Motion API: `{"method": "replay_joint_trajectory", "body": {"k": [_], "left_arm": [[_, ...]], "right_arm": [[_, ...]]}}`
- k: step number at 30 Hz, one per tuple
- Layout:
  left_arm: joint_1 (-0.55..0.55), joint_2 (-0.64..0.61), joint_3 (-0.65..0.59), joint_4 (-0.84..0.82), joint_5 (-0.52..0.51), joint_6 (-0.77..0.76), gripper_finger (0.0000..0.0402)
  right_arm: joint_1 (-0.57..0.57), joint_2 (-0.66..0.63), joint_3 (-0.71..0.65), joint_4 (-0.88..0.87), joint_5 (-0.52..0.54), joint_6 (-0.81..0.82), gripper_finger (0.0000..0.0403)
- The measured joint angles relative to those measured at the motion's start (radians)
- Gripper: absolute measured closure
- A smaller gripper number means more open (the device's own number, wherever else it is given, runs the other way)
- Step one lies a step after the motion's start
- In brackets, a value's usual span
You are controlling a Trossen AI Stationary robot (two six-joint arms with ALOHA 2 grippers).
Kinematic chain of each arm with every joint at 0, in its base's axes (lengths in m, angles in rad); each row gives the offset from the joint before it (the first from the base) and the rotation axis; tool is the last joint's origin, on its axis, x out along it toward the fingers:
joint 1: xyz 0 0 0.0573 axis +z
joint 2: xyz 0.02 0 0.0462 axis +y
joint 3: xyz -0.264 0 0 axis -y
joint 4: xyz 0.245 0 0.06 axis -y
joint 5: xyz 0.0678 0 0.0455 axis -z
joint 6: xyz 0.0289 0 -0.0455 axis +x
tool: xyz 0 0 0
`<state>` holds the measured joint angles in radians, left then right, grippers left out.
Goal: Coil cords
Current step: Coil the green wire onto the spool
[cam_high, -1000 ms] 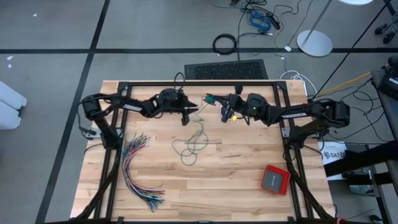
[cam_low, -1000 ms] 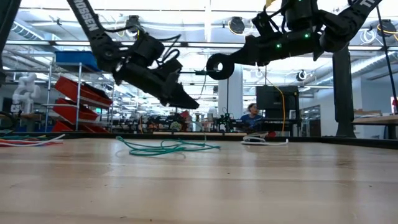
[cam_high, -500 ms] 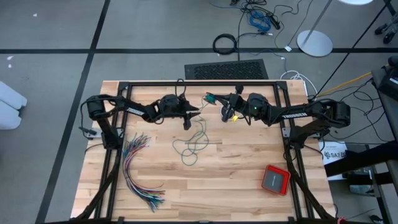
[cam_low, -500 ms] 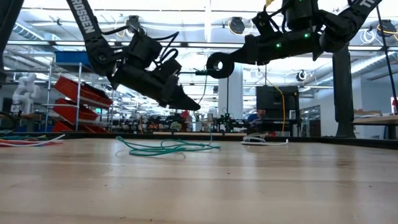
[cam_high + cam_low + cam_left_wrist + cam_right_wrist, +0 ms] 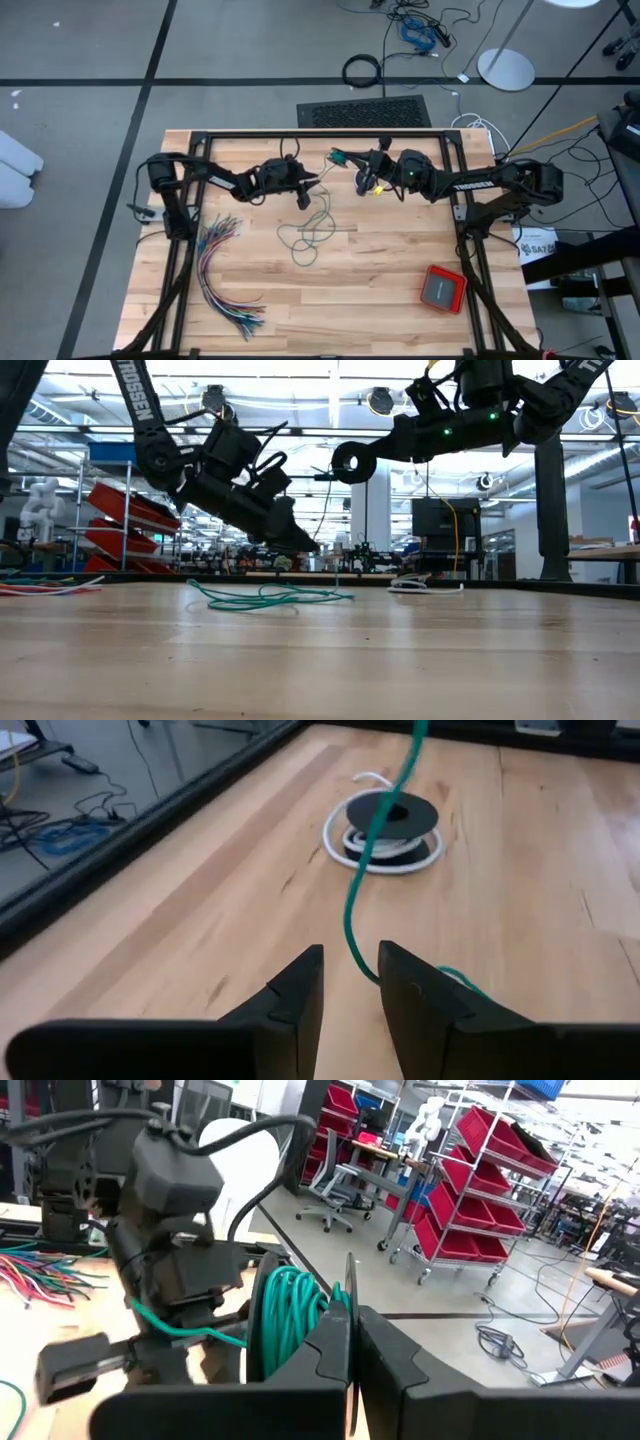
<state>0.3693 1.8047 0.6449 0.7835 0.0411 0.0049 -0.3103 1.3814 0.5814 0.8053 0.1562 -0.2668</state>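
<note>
Right end effector (image 5: pixel 350 1342) pinches a part-wound teal cord (image 5: pixel 285 1312) coil, left end effector (image 5: pixel 350 982) spread, plenty loose on counter (image 5: pixel 380 270).

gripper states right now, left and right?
Left gripper: open, fingers apart, nothing clamped; the teal-green cord hangs just past them.
Right gripper: shut on a coil of the teal-green cord, held above the table.

Two cords: one teal-green cord (image 5: pixel 310 232), one white cord (image 5: pixel 392 832); one wire bundle (image 5: pixel 222 272).
</note>
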Motion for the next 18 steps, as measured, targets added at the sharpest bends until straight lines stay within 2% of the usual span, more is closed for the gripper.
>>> {"method": "replay_joint_trajectory", "body": {"k": [11,18], "left_arm": [[-0.012,0.051,0.000,0.080,-0.054,-0.027,0.0300],[-0.012,0.051,0.000,0.104,-0.054,-0.027,0.0351]], "right_arm": [[0.000,0.000,0.000,0.005,0.000,0.000,0.0403],[0.000,0.000,0.000,0.003,-0.001,-0.007,0.0403]]}}
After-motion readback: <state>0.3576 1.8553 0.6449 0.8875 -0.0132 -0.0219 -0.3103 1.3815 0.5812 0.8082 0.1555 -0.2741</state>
